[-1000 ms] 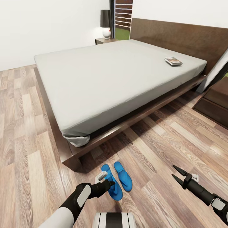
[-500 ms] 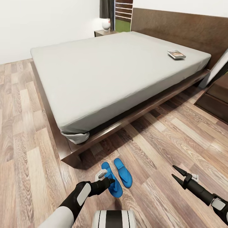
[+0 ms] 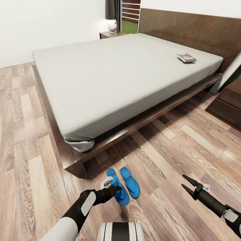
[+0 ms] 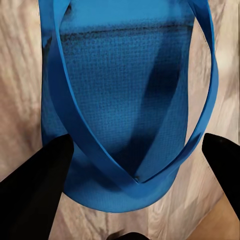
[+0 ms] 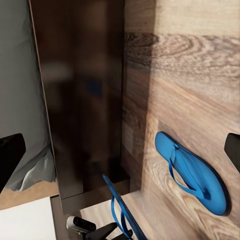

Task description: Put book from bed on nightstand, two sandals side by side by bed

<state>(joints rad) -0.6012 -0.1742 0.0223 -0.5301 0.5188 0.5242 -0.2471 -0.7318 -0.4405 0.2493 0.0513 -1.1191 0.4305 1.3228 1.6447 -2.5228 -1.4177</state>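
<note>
Two bright blue sandals are side by side near the bed's foot corner: the left sandal, tilted and held up off the floor, and the right sandal, lying on it. My left gripper holds the left sandal, a finger on each side of it. My right gripper is open in the air to the right, apart from both sandals. The book lies on the grey mattress of the bed near the headboard. A nightstand stands beyond the bed's far side.
A white lamp sits on the far nightstand. A second dark-brown cabinet with a drawer front is cut off by the view's right edge beside the headboard. A crumpled sheet corner hangs over the bed frame. Wood-plank floor lies along the bed's side.
The head camera tilted slightly a second ago, shifting the whole picture. Since then my left gripper has crept a little toward the bed with the left sandal. The right arm is still.
</note>
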